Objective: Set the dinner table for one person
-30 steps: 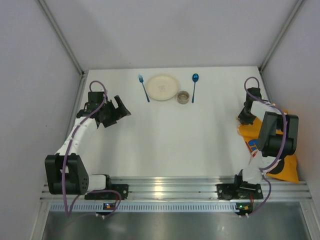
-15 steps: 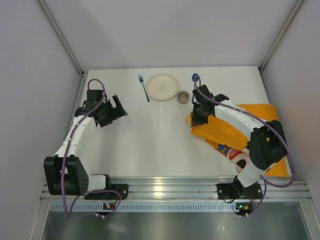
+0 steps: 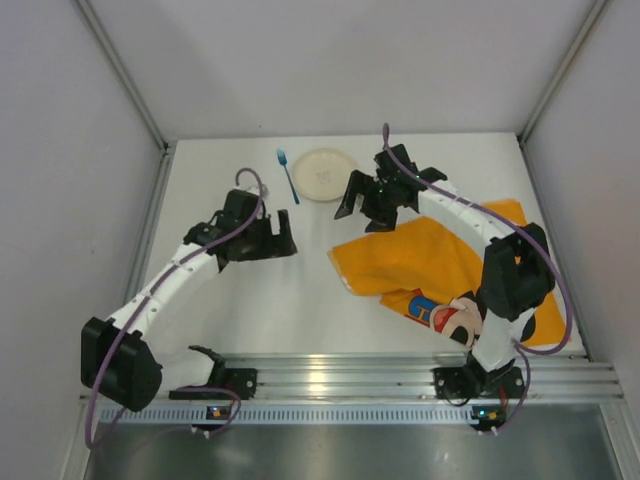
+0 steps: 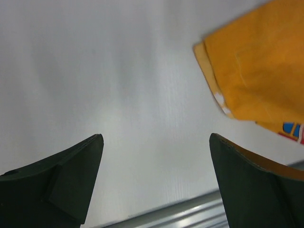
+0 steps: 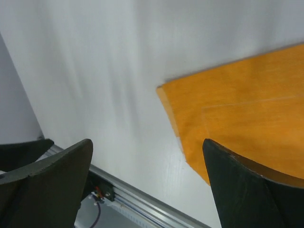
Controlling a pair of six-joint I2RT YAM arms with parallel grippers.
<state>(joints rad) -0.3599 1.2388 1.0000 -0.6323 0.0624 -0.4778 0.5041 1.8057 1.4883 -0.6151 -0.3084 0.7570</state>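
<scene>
The dinner table (image 3: 300,300) is a flat white top. On it lies an orange Mickey Mouse mat (image 3: 420,260), crumpled, reaching from the middle to the right front. My right gripper (image 3: 362,212) hovers open over the mat's far left corner, nothing between its fingers; its wrist view shows the mat's corner (image 5: 237,104) below my open right gripper (image 5: 147,142). My left gripper (image 3: 283,240) is open just left of the mat, and the left wrist view shows the mat's edge (image 4: 256,61) ahead of my empty left gripper (image 4: 156,137). A cream plate (image 3: 325,173) and blue fork (image 3: 288,175) lie at the back.
The right arm covers the spot right of the plate. A ribbed aluminium rail (image 3: 330,375) runs along the near edge, also seen as the rail (image 4: 190,216) and the rail (image 5: 142,199). Grey walls close in the table on three sides.
The right gripper dragged the mat leftward from the table's right edge, then opened and let it go. The left arm swung right toward the mat.
</scene>
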